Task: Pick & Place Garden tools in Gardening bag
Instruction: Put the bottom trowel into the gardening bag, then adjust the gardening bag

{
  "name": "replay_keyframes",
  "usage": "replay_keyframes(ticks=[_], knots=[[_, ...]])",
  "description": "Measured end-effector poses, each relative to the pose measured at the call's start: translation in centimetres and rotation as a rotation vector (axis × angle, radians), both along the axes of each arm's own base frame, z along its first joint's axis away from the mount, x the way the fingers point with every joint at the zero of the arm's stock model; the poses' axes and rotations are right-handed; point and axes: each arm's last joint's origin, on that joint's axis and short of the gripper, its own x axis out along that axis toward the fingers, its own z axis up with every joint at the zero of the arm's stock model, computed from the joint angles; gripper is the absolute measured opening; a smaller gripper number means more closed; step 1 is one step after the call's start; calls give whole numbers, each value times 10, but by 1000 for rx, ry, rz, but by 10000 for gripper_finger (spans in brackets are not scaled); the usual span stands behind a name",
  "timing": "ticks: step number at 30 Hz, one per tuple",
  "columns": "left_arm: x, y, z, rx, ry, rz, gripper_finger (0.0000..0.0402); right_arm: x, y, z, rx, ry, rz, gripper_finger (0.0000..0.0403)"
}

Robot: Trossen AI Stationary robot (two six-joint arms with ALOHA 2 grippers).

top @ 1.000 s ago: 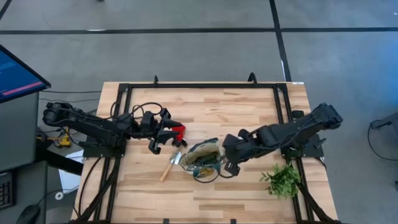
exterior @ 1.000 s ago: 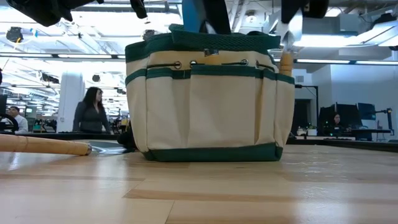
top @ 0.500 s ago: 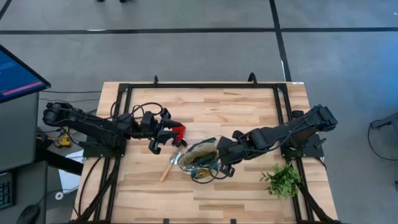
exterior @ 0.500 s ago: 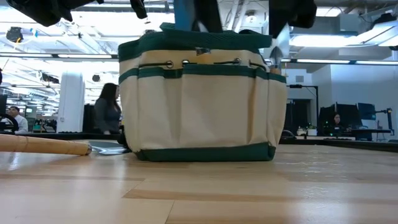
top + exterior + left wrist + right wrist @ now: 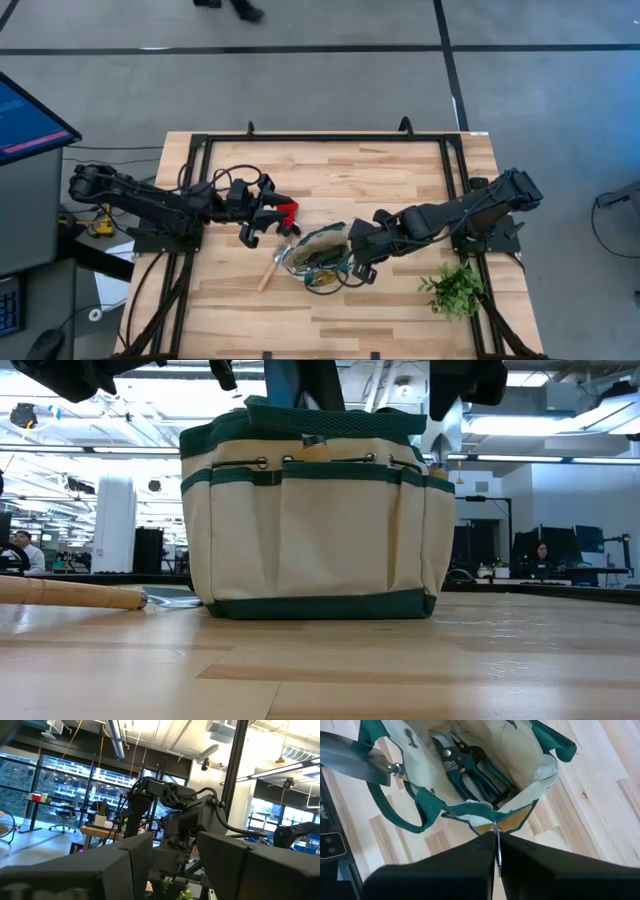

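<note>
Right against the fingertips of the right gripper (image 5: 496,851), pinching a thin metal blade at the rim of the soft gardening bag (image 5: 470,775), pruners (image 5: 470,770) lying inside. Probably sagging if pulled; gripping the stiff trim seems better. Left gripper (image 5: 262,212) waiting apart, partly open and empty.
</note>
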Motion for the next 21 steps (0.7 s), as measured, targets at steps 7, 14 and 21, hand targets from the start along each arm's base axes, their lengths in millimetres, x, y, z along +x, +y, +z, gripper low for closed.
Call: replay_keyframes(ticks=[7, 14, 21], knots=[[0, 0, 0, 0, 0, 0, 144, 0, 1, 0, -10, 0, 24, 56], [0, 0, 0, 0, 0, 0, 144, -1, 4, 0, 12, 16, 72, 142], [0, 0, 0, 0, 1, 0, 144, -9, 5, 15, 120, 46, 116, 139]])
